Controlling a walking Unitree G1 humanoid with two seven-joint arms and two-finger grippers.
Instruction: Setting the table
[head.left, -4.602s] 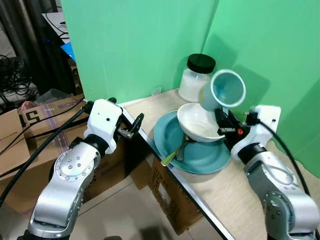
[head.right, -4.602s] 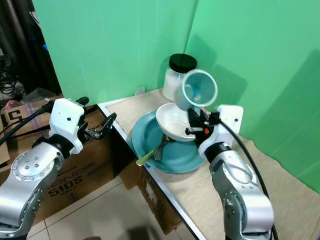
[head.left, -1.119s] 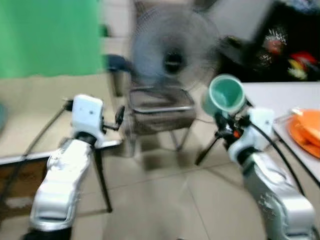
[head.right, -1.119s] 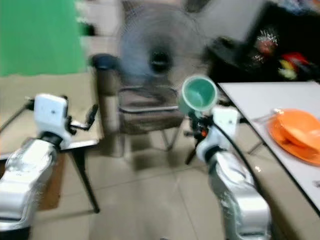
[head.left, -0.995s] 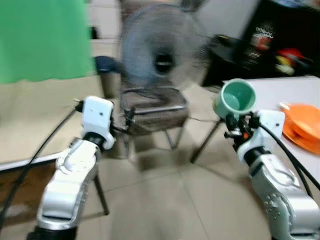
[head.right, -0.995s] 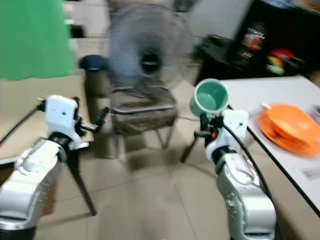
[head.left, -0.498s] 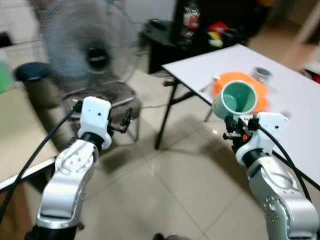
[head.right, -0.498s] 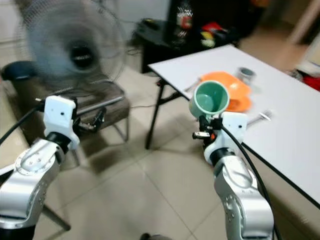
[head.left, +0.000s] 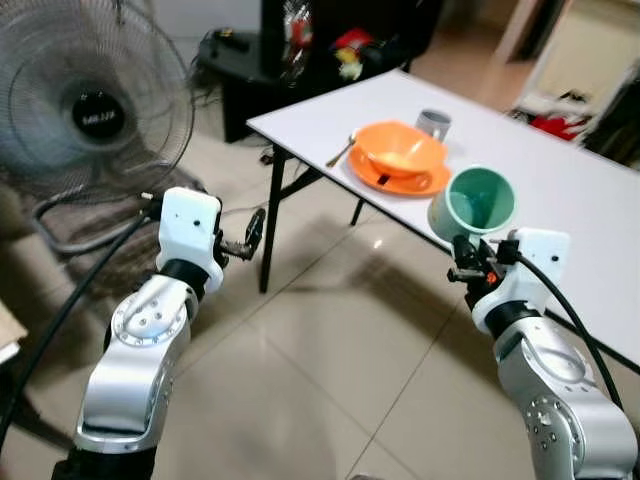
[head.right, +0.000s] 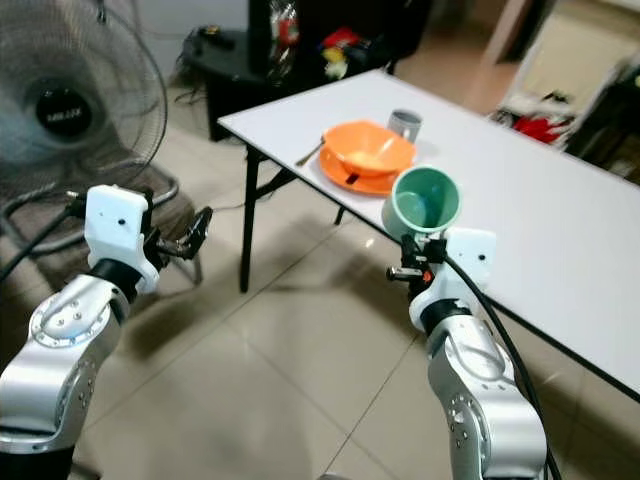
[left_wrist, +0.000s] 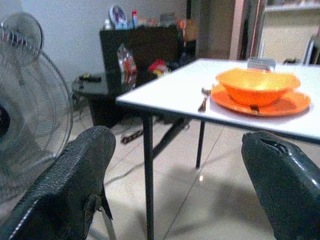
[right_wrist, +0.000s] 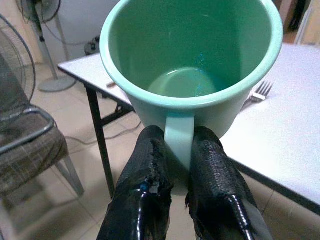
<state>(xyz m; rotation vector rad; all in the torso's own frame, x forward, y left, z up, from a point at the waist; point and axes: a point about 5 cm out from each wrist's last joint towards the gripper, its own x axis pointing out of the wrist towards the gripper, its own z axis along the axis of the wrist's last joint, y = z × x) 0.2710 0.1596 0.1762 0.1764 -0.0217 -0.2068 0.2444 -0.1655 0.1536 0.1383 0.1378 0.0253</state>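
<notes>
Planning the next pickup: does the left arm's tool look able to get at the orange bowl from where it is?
Probably not yet. The left tool hangs open over the floor, short of the white table, while the orange bowl sits further in on its orange plate. Nothing blocks the way.

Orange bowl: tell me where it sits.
The orange bowl sits on an orange plate near the white table's near corner, a grey cup just behind it.

White table (head.left: 560, 170) w/ orange plate (head.left: 400, 180), cup (head.left: 432, 123)
</notes>
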